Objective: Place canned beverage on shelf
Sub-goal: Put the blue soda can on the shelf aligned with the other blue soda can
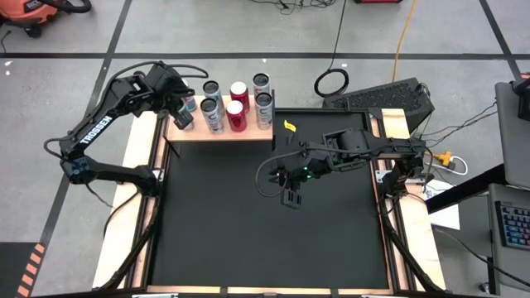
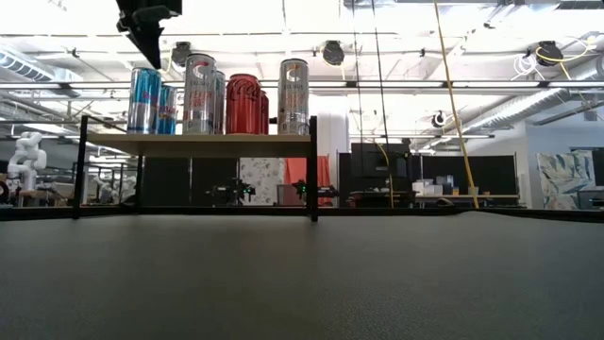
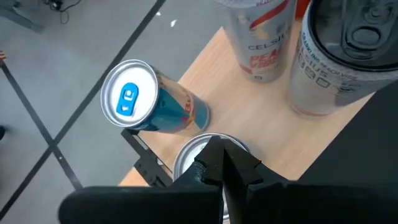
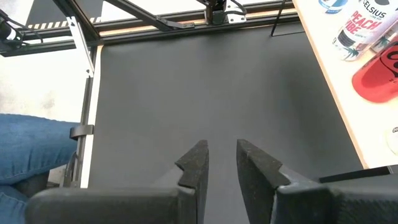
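Desk (image 1: 248, 240), black mat, is carrying nothing in its near half. Right claw (image 1: 292, 199) is hanging over the mat around center, slightly toward 3 o'clock, fingers (image 4: 194, 163) a narrow gap apart, gripping nothing. Shelf (image 1: 222, 132) is standing at the desk's far edge, toward 11 o'clock, cans in two rows on it: red cans (image 1: 236, 115), silver cans (image 1: 263, 109), blue cans (image 2: 144, 99) at the 9 o'clock end. Left claw (image 3: 222, 163) is hovering above that 9 o'clock end, fingers pressed closed, empty, directly over a silver-topped can (image 3: 194, 149); blue-tabbed can (image 3: 146, 99) is sitting just beside it.
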Controlling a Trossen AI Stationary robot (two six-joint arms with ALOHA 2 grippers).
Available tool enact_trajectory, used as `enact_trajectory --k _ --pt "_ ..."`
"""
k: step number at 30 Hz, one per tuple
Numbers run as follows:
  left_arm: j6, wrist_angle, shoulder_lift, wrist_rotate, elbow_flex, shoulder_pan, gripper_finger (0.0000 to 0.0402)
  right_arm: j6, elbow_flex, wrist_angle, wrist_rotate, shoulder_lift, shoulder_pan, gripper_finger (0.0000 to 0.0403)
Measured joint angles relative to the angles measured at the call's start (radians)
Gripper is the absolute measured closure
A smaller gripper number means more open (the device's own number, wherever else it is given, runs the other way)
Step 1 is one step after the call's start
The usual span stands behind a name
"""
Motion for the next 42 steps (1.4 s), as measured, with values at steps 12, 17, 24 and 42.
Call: enact_trajectory --k 12,17,24,42 --pt "0.000 -0.018 0.022 0.001 0.000 0.000 0.0401 0.000 0.000 0.000 0.000 0.000 0.000 0.0335" --pt "0.000 -0.018 0.025 0.014 0.000 0.000 0.0402 0.000 0.000 0.000 0.000 0.000 0.000 0.0335" --pt "0.010 -0.032 0.025 0.059 0.001 0.000 0.0402 0.000 0.000 0.000 0.000 0.000 0.000 0.0335" --pt "0.036 -0.085 0.005 0.069 0.002 0.000 0.0401 0.008 0.000 0.000 0.000 0.000 0.000 0.0335"
